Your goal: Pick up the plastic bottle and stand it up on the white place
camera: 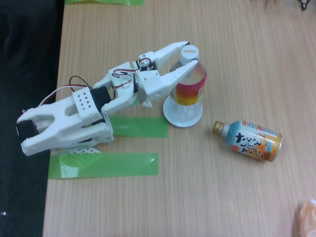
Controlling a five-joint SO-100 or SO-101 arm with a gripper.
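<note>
Two bottles (188,84) (249,140), one plate (174,116), three tape strips (103,164) (140,126) (103,2)

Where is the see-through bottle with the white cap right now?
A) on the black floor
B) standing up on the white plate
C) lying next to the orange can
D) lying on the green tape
B: the plastic bottle stands upright on the white plate, with the robot's hand around its cap.

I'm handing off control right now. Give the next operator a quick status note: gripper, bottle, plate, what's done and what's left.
Gripper: fingers either side of the plastic bottle's neck, just below the cap; whether it is gripping or just released, I cannot tell.
Bottle: upright, base on the white plate.
Metal bottle-can: lying on its side to the right in the fixed view, apart from the plate.
Done: bottle stood on the plate.
Left: probably open fully, back the arm away without tipping the bottle.
</note>
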